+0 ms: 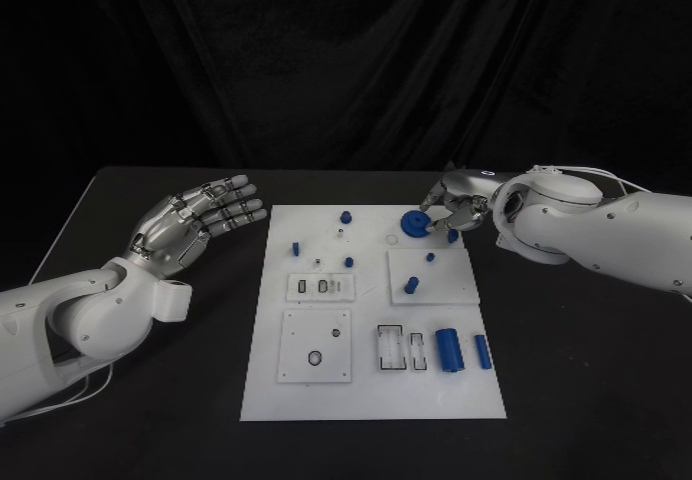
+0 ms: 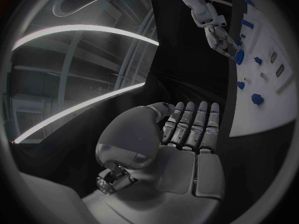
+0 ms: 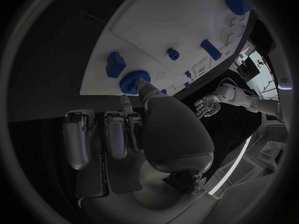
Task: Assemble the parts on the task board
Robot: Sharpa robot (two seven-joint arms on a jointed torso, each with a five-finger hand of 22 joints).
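The white task board [image 1: 372, 395] lies in the middle of the black table. My right hand [image 1: 459, 204] is at the board's far right corner, its thumb and a finger pinching a blue gear [image 1: 415, 224] that sits low over the board; the thumb tip touches the gear [image 3: 132, 82] in the right wrist view. My left hand [image 1: 195, 220] hovers over the table left of the board, tilted sideways and fingers straight and close together, holding nothing [image 2: 187, 134]. Small blue pegs [image 1: 346, 216] stand on the far half, one block [image 1: 410, 286] on a raised plate. Two blue cylinders [image 1: 449, 350] lie near the front right.
Raised white plates with slots [image 1: 320, 287] and holes [image 1: 316, 345] sit on the board's left half, and a black-framed slot [image 1: 391, 347] is near the cylinders. Black table surface [image 1: 577, 380] surrounds the board on all sides.
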